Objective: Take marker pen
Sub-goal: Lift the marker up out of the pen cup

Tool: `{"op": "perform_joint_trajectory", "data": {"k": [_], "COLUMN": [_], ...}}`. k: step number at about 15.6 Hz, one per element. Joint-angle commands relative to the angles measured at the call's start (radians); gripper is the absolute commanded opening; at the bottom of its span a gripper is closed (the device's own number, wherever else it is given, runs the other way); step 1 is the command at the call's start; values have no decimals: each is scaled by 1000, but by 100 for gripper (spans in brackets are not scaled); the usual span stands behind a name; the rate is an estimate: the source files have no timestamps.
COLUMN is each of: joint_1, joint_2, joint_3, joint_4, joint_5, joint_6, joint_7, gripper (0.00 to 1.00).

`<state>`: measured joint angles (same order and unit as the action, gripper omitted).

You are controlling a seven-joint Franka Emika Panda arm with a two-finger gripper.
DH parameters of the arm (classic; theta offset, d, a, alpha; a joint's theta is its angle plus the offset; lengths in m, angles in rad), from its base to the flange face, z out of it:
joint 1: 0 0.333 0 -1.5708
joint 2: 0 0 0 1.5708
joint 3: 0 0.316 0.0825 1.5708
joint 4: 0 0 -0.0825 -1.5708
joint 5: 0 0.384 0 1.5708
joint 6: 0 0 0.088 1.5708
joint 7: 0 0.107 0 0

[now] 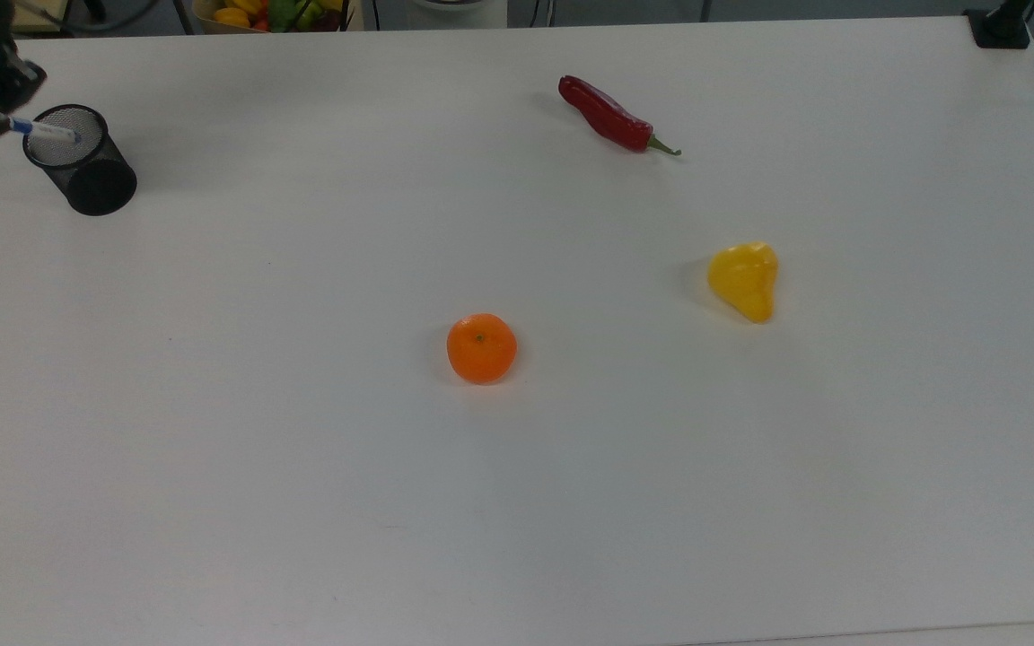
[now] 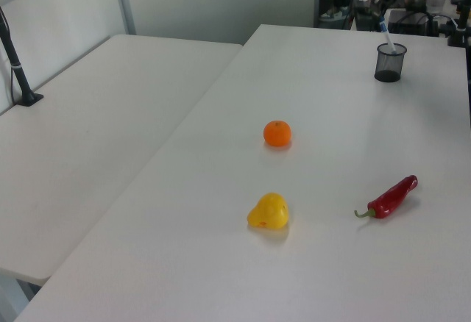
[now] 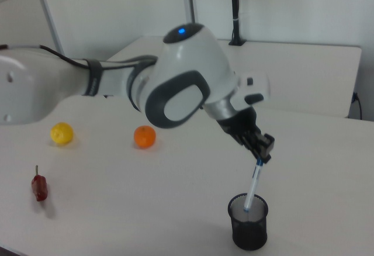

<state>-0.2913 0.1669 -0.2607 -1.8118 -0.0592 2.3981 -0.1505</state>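
We have the gripper (image 3: 264, 151) clamped on the marker pen's (image 3: 253, 184) upper end, so the grasp is made; the pen slants above the mesh cup (image 3: 248, 221) at the top view's far left, its lower tip just inside the rim; we judge only lifting it fully clear is left.

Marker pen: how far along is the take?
Done: the gripper is shut on the marker pen at its top end. In hand: the pen is tilted and partly raised, its lower end inside the mesh cup. Left: lift it clear of the rim. The orange lies apart on the table.
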Motion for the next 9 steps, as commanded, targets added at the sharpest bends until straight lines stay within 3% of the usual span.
{"op": "perform_joint_trajectory", "data": {"k": [1, 3, 9], "joint_1": [14, 18, 63], "joint_2": [-113, -139, -207], "joint_3": [8, 15, 136], "joint_4": [3, 22, 23], "joint_5": [7, 10, 32], "joint_6": [-71, -103, -238], "joint_7": [2, 3, 11], "gripper": [0, 0, 0]}}
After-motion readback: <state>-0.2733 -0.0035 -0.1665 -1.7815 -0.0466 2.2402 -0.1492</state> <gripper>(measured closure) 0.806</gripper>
